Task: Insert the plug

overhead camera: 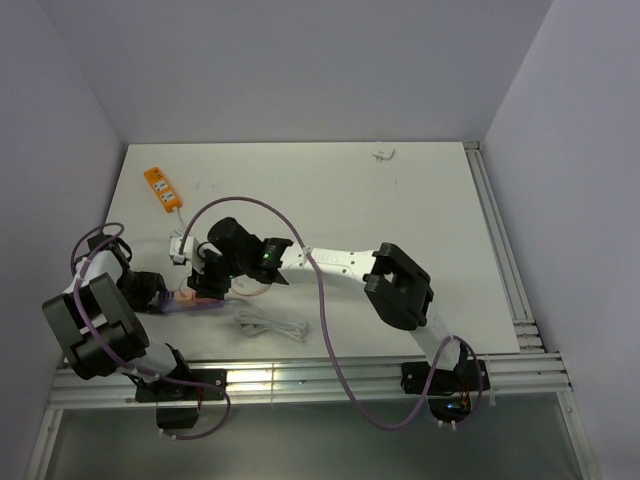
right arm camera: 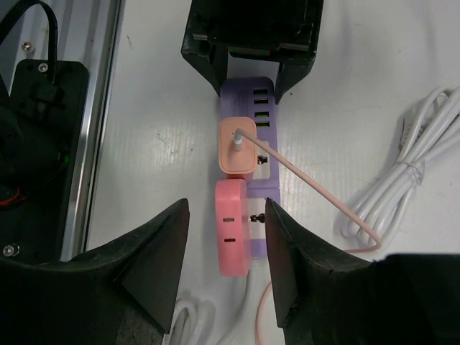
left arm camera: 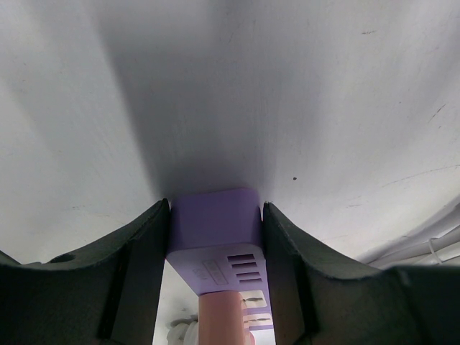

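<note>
And the left hand [left arm camera: 214, 208] pinches the glossy lilac strip [right arm camera: 260, 108] at its end, bracing it on the matte white worktop [right arm camera: 165, 108]. The right hand [right arm camera: 226, 205] hovers spread above the plug [right arm camera: 236, 147], a smooth salmon block sitting in the strip's socket. Best now, I'd say: press straight down, flush, no twisting.

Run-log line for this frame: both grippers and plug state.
left gripper: clamps lilac power strip | right gripper: open, above strip | plug: appears seated in strip
</note>
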Tool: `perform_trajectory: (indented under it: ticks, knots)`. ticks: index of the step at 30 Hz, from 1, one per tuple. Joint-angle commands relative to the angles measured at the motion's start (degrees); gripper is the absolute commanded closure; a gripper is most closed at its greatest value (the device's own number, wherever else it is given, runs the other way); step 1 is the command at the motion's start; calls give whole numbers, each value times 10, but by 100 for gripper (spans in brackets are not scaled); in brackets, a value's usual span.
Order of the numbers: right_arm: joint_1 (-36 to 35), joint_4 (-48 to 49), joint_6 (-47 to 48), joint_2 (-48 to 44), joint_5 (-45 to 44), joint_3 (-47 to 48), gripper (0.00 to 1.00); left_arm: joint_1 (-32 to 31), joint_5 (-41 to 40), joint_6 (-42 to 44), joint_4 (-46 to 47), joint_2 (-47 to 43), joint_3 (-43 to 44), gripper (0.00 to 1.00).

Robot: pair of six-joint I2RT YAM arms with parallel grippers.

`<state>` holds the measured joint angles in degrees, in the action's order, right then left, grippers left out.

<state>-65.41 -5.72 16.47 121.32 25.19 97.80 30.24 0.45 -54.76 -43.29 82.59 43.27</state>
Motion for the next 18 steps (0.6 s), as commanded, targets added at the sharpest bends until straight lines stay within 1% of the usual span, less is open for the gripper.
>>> perform_trajectory:
  ticks: [1,12,18]
  knots:
    - [-5,-12,8,13,7,33,47,-1,0,9,12,-1,-19,100]
    - [-10,-22,11,37,-9,42,50,-2,2,10,14,1,-18,100]
    - [-12,-31,12,56,-8,57,54,-2,3,10,13,1,-18,100]
